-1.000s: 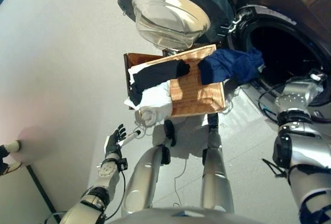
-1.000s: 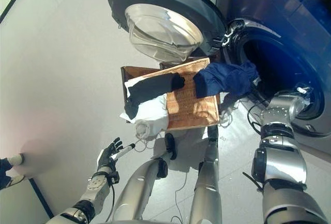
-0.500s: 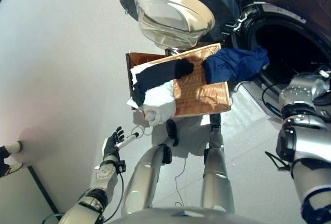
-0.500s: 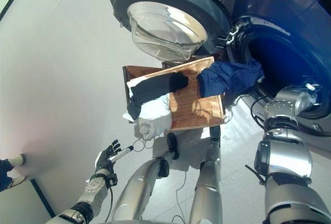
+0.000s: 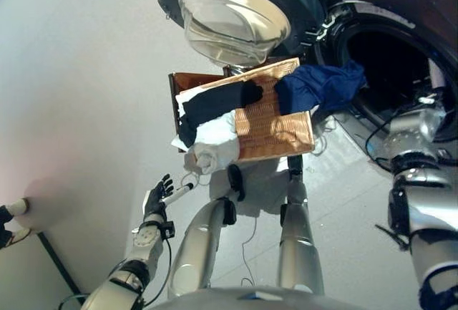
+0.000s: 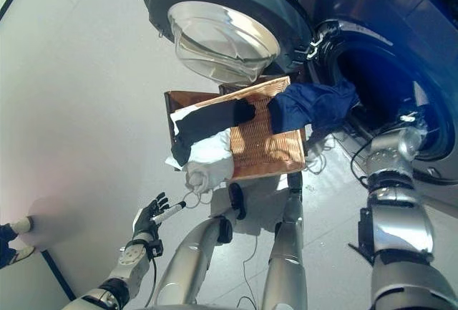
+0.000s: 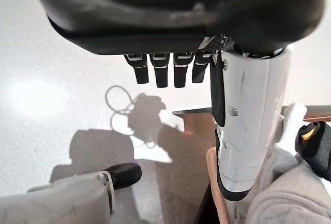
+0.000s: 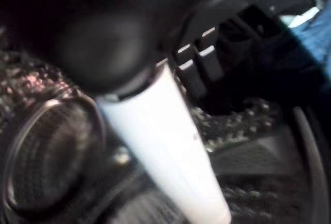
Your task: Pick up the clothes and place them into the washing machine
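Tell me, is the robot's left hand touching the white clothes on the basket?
Apart. The left eye view shows the open left hand low over the floor, with bare floor between it and the white clothes on the wicker basket.

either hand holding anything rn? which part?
Left hand: open, empty, by the floor. Right hand: inside the washing machine drum; no cloth seen in its fingers, though the blurred view leaves doubt.

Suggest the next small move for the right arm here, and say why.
Probably draw the right hand back out of the washing machine drum toward the navy garment. The right wrist view shows it inside the perforated drum, holding nothing, while that garment drapes from the wicker tray into the opening. The left hand hangs open, low.
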